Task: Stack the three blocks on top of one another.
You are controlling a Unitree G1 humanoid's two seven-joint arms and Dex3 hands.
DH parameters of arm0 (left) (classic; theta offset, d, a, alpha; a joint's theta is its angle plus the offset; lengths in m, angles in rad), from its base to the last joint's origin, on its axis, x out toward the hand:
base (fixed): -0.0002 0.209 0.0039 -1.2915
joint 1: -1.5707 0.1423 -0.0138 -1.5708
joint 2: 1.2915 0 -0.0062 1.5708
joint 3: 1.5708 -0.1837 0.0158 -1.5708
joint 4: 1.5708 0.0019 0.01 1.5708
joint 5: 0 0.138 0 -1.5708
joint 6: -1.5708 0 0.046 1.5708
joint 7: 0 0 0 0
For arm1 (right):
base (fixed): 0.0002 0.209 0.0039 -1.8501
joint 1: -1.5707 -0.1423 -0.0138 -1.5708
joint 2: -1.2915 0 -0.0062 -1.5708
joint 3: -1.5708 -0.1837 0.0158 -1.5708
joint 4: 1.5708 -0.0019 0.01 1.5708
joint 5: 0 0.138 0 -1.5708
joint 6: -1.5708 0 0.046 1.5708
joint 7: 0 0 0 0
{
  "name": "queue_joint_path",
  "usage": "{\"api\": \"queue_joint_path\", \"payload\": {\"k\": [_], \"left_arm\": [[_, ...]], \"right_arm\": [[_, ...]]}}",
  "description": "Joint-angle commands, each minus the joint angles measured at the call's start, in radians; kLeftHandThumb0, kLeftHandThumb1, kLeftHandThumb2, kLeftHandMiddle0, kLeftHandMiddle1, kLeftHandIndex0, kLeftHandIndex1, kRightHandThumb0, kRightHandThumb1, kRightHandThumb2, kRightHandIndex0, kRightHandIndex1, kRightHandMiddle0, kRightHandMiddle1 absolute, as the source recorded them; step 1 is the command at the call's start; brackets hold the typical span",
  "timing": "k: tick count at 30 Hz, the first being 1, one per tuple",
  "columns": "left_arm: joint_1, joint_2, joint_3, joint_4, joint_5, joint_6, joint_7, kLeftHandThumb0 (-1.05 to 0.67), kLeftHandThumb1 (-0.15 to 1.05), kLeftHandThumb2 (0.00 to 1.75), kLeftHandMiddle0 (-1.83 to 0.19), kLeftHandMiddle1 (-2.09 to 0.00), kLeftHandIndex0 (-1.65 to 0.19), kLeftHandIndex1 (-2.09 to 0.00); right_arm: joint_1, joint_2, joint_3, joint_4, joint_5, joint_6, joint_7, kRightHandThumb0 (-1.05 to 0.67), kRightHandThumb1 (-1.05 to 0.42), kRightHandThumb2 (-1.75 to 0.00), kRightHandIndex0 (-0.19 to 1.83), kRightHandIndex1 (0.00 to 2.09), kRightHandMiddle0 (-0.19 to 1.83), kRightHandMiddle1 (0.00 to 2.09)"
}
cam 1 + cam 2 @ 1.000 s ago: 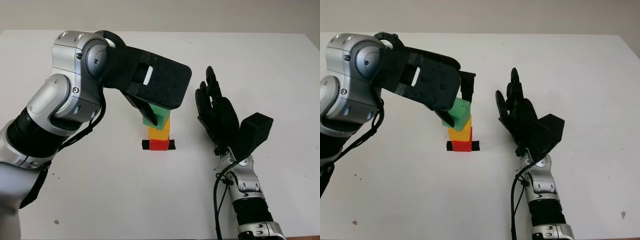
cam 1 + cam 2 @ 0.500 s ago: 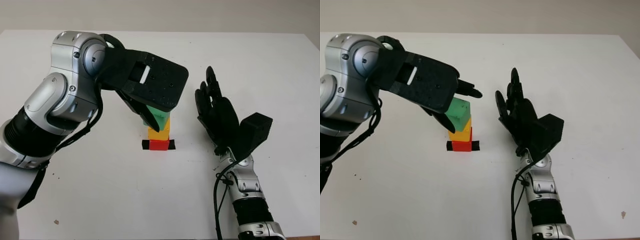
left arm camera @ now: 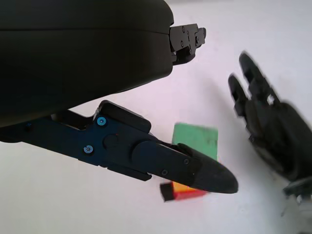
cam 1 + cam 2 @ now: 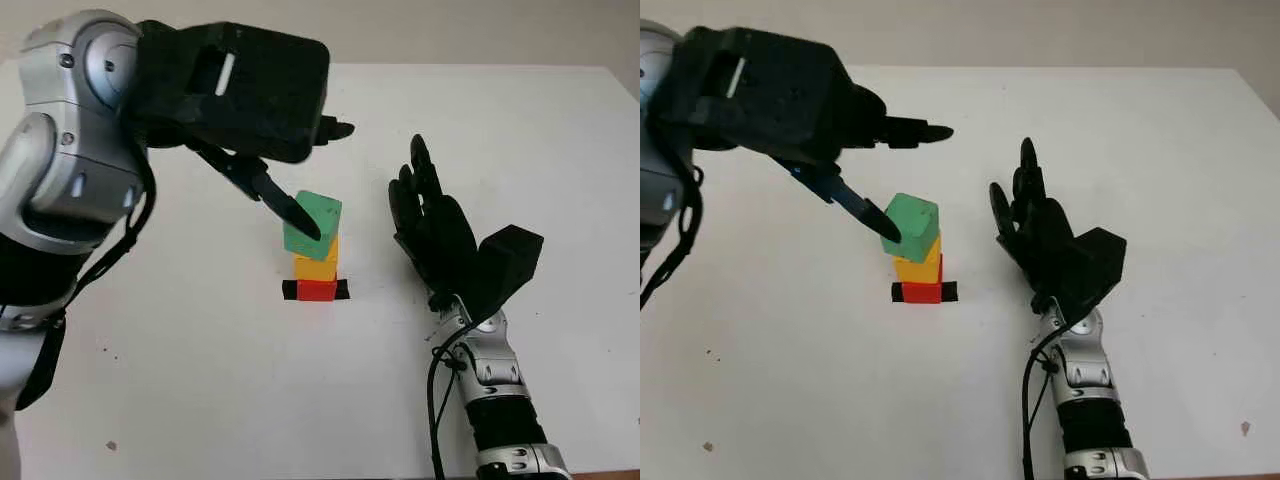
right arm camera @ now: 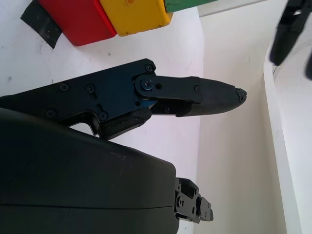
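The left hand [image 4: 300,170] had let go and lifted toward 11 o'clock, open; the green block [image 4: 312,226] sat tilted atop the yellow block [image 4: 316,267] and red block [image 4: 319,290]; stacking looked done; the right hand [image 4: 432,235] waited open at 3 o'clock.

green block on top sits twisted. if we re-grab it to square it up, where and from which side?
Take the green block by two opposite side faces, high on the block, coming from above. It sits rotated on the yellow block, so turn the fingers to match its faces. A sideways push would likely topple the stack. The left robot hand is open just above; the right robot hand is open beside the stack.
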Motion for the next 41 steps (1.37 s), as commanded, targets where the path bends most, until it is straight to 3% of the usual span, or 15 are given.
{"api": "queue_joint_path", "payload": {"k": [1, 5, 9, 14, 19, 23, 27, 31, 37, 41], "left_arm": [[0.066, 0.026, 0.094, -0.031, -0.030, 0.021, 0.065, -1.03, 1.05, 0.22, 0.00, -0.10, 0.19, 0.00], [0.243, -0.021, 0.265, -0.096, -0.104, 0.068, 0.253, -0.96, 1.05, 0.53, 0.18, -0.01, 0.19, 0.00], [0.401, -0.106, 0.376, -0.119, -0.181, -0.006, 0.452, -0.87, 1.05, 0.60, 0.19, 0.00, 0.19, 0.00], [0.616, -0.316, 0.511, -0.089, -0.267, -0.263, 0.793, -0.80, 1.05, 0.56, 0.19, 0.00, 0.19, 0.00], [0.753, -0.396, 0.541, 0.005, -0.346, -0.500, 0.927, -0.77, 1.05, 0.60, 0.19, 0.00, 0.19, 0.00], [0.879, -0.470, 0.509, 0.065, -0.334, -0.649, 1.043, -0.78, 1.05, 0.59, 0.19, 0.00, 0.19, 0.00], [0.941, -0.530, 0.489, 0.139, -0.382, -0.764, 1.081, -0.76, 1.05, 0.59, 0.19, 0.00, 0.19, 0.00], [0.953, -0.553, 0.486, 0.208, -0.442, -0.823, 1.086, -0.78, 1.05, 0.64, 0.19, 0.00, 0.19, 0.00], [0.952, -0.562, 0.483, 0.280, -0.517, -0.830, 1.077, -0.78, 1.05, 0.69, 0.19, 0.00, 0.19, 0.00], [0.968, -0.572, 0.472, 0.267, -0.529, -0.817, 1.093, -0.79, 1.05, 0.68, 0.19, 0.00, 0.19, 0.00]], "right_arm": [[0.004, -0.012, -0.009, -0.019, 0.007, -0.007, 0.007, -0.75, -1.05, -0.45, -0.19, 0.00, -0.19, 0.05], [-0.005, -0.032, -0.016, -0.014, 0.005, 0.002, 0.018, -0.78, -1.05, -0.45, -0.19, 0.00, -0.18, 0.05], [-0.020, -0.040, -0.030, -0.009, 0.019, -0.002, 0.029, -0.79, -1.05, -0.46, -0.19, 0.00, -0.19, 0.05], [-0.038, -0.054, -0.042, -0.007, 0.009, -0.019, 0.018, -0.83, -1.05, -0.51, -0.19, 0.00, -0.19, 0.02], [-0.043, -0.060, -0.051, -0.020, 0.027, -0.034, 0.036, -0.80, -1.05, -0.59, -0.19, 0.00, -0.19, 0.00], [-0.041, -0.072, -0.053, -0.024, 0.033, -0.037, 0.054, -0.79, -1.05, -0.63, -0.19, 0.00, -0.19, 0.00], [-0.038, -0.064, -0.056, -0.026, 0.033, -0.031, 0.047, -0.76, -1.05, -0.66, -0.19, 0.00, -0.19, 0.00], [-0.036, -0.058, -0.052, -0.039, 0.036, -0.028, 0.046, -0.74, -1.05, -0.66, -0.19, 0.00, -0.19, 0.00], [-0.013, -0.049, -0.049, -0.072, 0.031, 0.009, 0.020, -0.72, -1.05, -0.66, -0.19, 0.00, -0.19, 0.00], [-0.004, -0.048, -0.044, -0.074, 0.025, 0.025, 0.008, -0.74, -1.05, -0.63, -0.19, 0.00, -0.19, 0.00]]}}
